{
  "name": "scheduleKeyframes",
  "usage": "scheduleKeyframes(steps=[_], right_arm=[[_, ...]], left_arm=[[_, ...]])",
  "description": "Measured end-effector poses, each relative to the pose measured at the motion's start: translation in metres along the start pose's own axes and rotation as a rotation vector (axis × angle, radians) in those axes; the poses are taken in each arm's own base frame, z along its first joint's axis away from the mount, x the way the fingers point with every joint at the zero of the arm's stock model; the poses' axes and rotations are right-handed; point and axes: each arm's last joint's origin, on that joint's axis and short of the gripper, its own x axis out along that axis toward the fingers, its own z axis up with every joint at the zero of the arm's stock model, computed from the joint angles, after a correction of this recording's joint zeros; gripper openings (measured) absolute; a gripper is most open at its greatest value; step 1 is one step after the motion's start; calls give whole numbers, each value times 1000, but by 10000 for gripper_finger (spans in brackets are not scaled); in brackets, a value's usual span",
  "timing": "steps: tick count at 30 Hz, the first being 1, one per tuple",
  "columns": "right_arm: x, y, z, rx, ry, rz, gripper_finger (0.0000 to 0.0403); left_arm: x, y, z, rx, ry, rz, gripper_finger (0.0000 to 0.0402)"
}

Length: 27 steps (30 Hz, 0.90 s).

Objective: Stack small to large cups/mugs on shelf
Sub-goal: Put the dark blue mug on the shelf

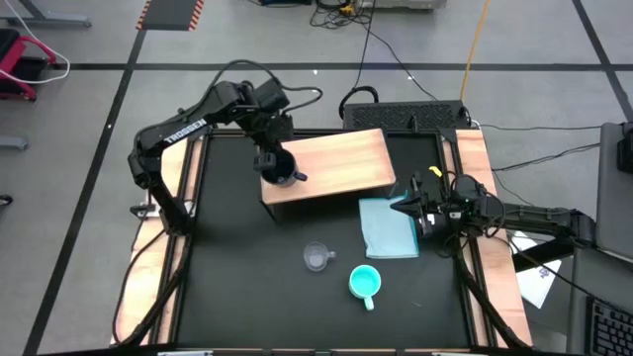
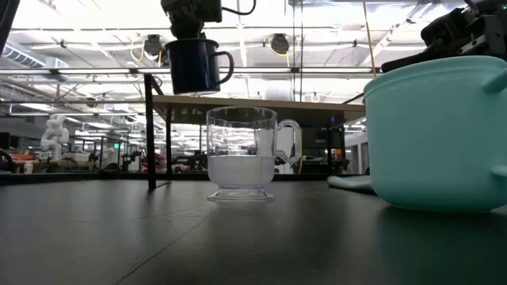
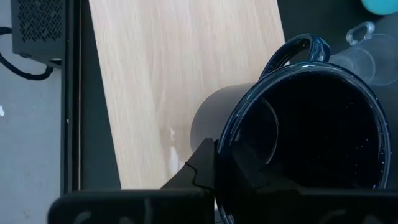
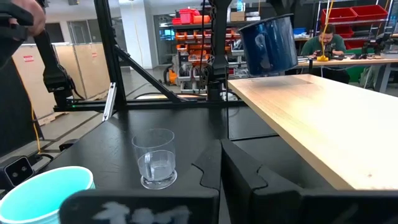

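Observation:
The dark navy mug (image 1: 283, 171) hangs just above the near left corner of the wooden shelf (image 1: 331, 163). My left gripper (image 1: 267, 156) is shut on it from above. In the low view the mug (image 2: 194, 66) sits a little above the shelf top (image 2: 317, 100). The clear glass cup (image 1: 316, 257) stands on its base on the black table in front of the shelf. The turquoise mug (image 1: 364, 283) stands upright near it, toward the near edge. My right gripper (image 1: 407, 208) is shut and empty, raised above the light-blue cloth (image 1: 388, 229). My left gripper holds the navy mug by its rim (image 3: 225, 147), on the side away from the handle (image 3: 292, 48). One finger (image 3: 202, 163) is outside the wall and the other inside. The fingers come from above, pointing down. The mug hangs below them, mouth up, clear of the shelf.
The folded light-blue cloth lies on the table right of the shelf's near edge. A black box with cables (image 1: 406, 114) sits behind the shelf. Light wooden strips (image 1: 485, 188) run along both table sides. A person (image 4: 326, 40) sits in the room beyond.

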Motion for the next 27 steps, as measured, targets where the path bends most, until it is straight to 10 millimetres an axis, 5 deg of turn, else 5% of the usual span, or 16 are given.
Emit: scheduleKeyframes(steps=[27], right_arm=[[0,0,0,0,-1,0,0]], left_arm=[[2,20,-11,-85,-5,-92,16]])
